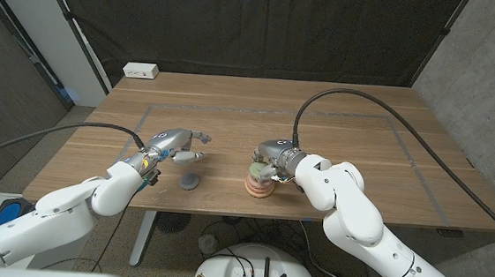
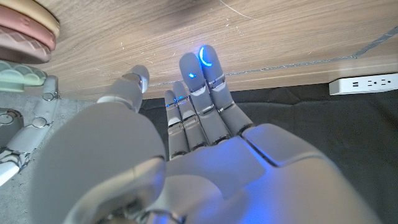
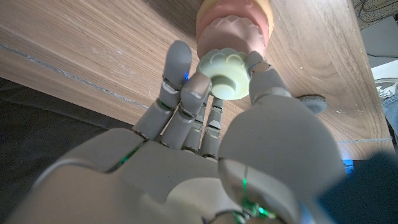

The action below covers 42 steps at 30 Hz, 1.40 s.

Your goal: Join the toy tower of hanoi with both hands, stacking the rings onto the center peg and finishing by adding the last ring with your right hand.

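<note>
We note the ring stack (image 1: 258, 185) standing on the wooden table (image 1: 355, 120), near its front edge and about midway along it. We use the stack as our landmark. It shows an orange ring at the base and pink rings above.

The right hand (image 1: 274, 161) sits directly over the stack. From the right wrist view, its fingers (image 3: 186, 87) and thumb pinch a pale green ring (image 3: 228, 76) with a scalloped edge, held just at the top of the pink rings (image 3: 235, 28). We cannot tell whether the green ring already rests on the stack or hangs slightly above it. The peg itself is hidden from us.

A grey ring (image 1: 189, 183) lies flat on the table to the robot's left of the stack, apart from it. In the right wrist view the same grey ring (image 3: 313, 102) shows beyond the thumb.

The left hand (image 1: 173, 145) hovers above and just behind the grey ring, to the left of the stack, holding nothing. Its fingers (image 2: 202, 81) are extended and fairly close together in the left wrist view, with a blue light on one fingertip. The stack's edge (image 2: 25, 31) shows there too.

A white power strip (image 1: 140, 71) lies at the table's far corner, well behind and left of the stack.
</note>
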{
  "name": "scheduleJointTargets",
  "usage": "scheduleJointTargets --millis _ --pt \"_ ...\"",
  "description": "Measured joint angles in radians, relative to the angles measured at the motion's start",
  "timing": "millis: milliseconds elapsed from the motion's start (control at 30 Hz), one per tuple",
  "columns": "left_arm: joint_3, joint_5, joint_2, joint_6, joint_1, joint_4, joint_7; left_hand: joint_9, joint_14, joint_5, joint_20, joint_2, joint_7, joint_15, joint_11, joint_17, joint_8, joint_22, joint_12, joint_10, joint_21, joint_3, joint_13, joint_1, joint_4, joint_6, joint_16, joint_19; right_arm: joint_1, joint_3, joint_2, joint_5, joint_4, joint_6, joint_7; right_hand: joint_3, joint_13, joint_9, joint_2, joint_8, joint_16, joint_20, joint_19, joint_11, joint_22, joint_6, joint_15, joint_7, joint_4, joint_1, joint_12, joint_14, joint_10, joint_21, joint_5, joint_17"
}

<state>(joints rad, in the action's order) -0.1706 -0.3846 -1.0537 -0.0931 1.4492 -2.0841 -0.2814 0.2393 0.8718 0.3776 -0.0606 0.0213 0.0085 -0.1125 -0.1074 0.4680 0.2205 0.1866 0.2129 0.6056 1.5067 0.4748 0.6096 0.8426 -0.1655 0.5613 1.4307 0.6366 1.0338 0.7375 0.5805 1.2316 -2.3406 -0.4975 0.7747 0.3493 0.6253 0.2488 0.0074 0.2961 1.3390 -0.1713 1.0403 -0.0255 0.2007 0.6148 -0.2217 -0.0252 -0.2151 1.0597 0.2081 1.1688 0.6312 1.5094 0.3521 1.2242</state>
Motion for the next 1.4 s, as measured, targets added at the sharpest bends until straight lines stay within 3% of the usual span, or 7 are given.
scheduleJointTargets --millis 1400 --pt "-0.021 0.016 -0.006 0.0 -0.014 0.012 -0.013 0.0 0.0 0.004 0.0 0.0 0.002 0.0 0.001 0.0 -0.008 0.0 0.0 0.008 0.0 0.01 0.0 0.0 -0.001 0.002 0.0 0.0 -0.012 0.041 0.011 0.053 0.022 -0.018 -0.009 0.008 0.0 0.0 0.0 -0.006 0.012 0.0 0.0 0.0 -0.001 0.0 0.004 0.0 -0.008 0.0 -0.007 -0.011 0.0 0.0 0.004 0.0"
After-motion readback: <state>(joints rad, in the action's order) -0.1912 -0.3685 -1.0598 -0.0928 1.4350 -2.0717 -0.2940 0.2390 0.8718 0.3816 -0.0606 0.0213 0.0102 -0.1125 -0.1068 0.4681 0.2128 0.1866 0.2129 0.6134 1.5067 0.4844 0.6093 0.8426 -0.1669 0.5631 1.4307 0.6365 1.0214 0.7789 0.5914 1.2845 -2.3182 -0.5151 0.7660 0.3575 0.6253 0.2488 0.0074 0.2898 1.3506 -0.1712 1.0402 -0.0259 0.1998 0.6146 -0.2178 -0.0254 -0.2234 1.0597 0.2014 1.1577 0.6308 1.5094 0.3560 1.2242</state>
